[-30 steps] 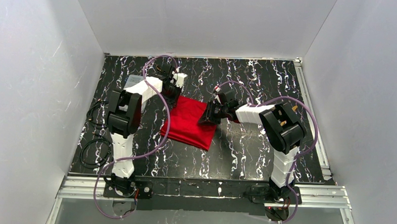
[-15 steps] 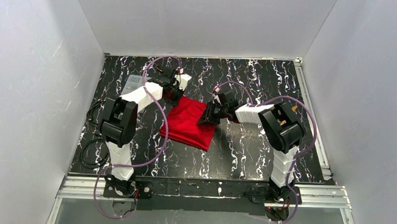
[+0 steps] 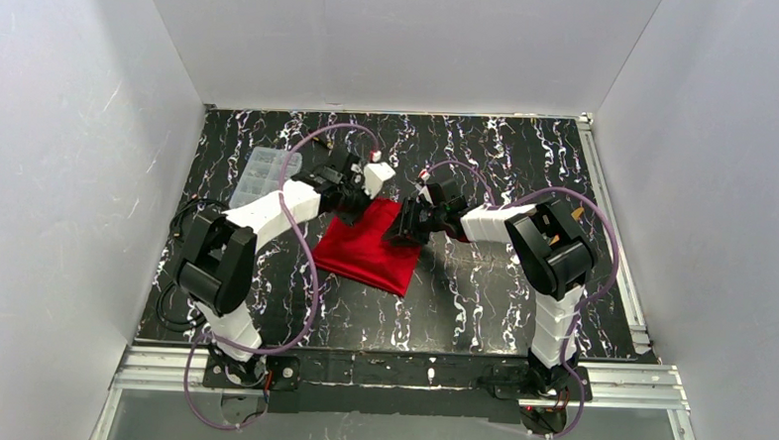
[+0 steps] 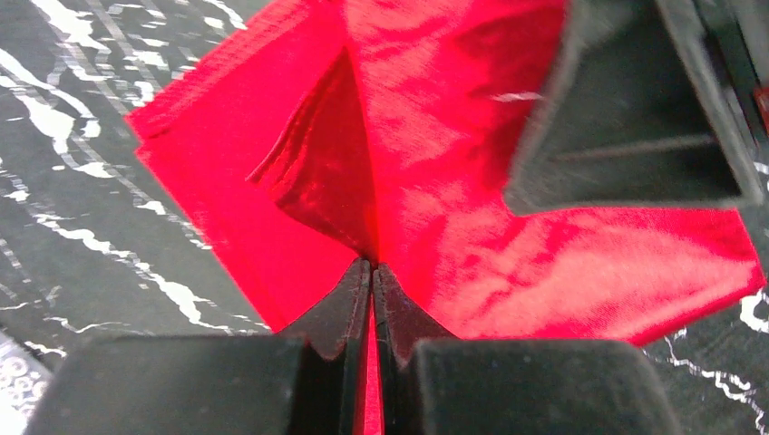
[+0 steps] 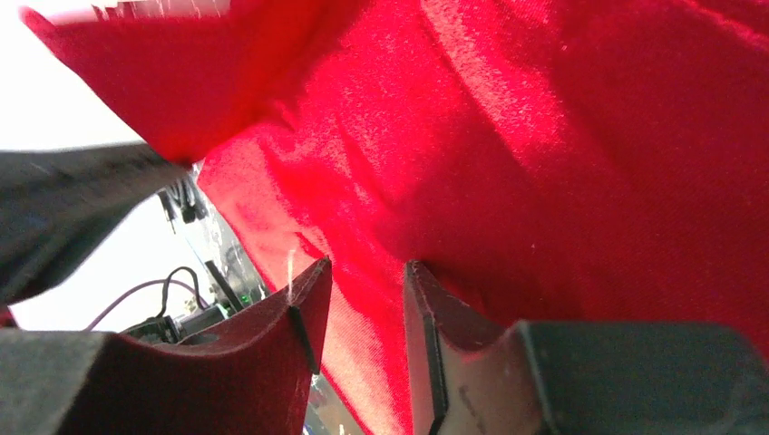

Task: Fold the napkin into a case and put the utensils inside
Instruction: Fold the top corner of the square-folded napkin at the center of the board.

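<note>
Pinching napkin (image 4: 472, 227), left gripper (image 4: 373, 272); right gripper (image 5: 363, 290) crowding alongside; clear box (image 3: 252, 166) apart.

Black surface (image 3: 482, 284) veined with white marbling, bright red napkin (image 3: 369, 251) lying creased near its middle, clear plastic compartment box (image 3: 259, 168) at the far left, looped black cable (image 3: 177, 292) along the left edge, metal rail (image 3: 408, 376) bordering the near edge

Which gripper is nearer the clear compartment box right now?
Left. The left gripper is at the napkin's far corner, toward the compartment box; the right gripper is beyond, at its right edge.
</note>
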Controlling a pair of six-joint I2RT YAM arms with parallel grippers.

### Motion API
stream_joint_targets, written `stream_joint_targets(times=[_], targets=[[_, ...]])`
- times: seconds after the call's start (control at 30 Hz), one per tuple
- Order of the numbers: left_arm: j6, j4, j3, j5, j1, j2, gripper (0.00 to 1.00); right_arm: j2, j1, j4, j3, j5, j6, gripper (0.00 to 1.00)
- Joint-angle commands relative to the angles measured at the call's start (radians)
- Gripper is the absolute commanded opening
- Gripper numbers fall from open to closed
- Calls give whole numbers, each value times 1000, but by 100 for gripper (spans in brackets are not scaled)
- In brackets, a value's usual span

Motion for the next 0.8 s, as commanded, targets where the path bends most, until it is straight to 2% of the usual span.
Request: stream_joint_targets(times=[0.0,0.1,0.27,0.47,0.77], targets=[[140,-36,-79,-9,-67,-60,0,-3,-11,52,-6,-27,52,48],[208,2,-126,-57,-101,-82,0,-50,-34,81,-32,-36,92,54],[302,124,-196,-150,-130,-118,0,-102,-67,63,-22,-44,139,58],[352,167,-209,-207,-151,-113,0,-99,-72,-5,7,-46,133,59],[352,174,-222,-224,-189,-119,0,-77,-70,-8,11,-32,203,59]])
